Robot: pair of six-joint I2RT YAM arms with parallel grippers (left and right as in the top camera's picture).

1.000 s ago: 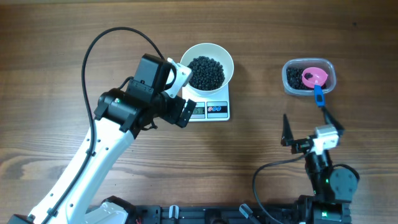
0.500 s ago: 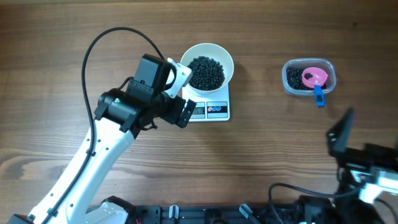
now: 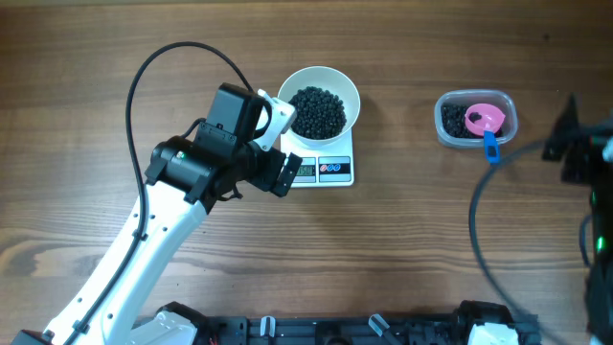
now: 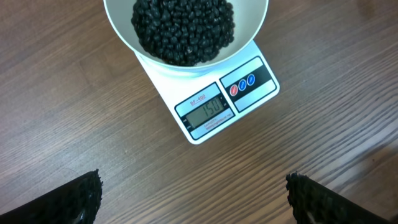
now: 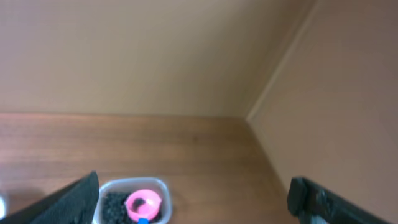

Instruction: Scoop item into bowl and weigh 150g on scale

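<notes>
Right gripper (image 5: 193,200) swings out to the right edge, jaws spread.
Left gripper (image 4: 198,199) spread just beside scale (image 4: 211,109); bowl (image 4: 252,25) of beans (image 4: 183,28) on it.

The grey LCD display (image 4: 208,112) on the front of the white kitchen scale (image 4: 261,88) reads "150". A small model label printed just above the display reads "SF-400".

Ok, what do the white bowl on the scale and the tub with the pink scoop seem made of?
Round white bowl: glazed ceramic or hard plastic, can't tell which; smooth, opaque, evenly white. Clear rounded-rectangle tub: likely thin plastic; translucent walls, soft rounded rim.
</notes>
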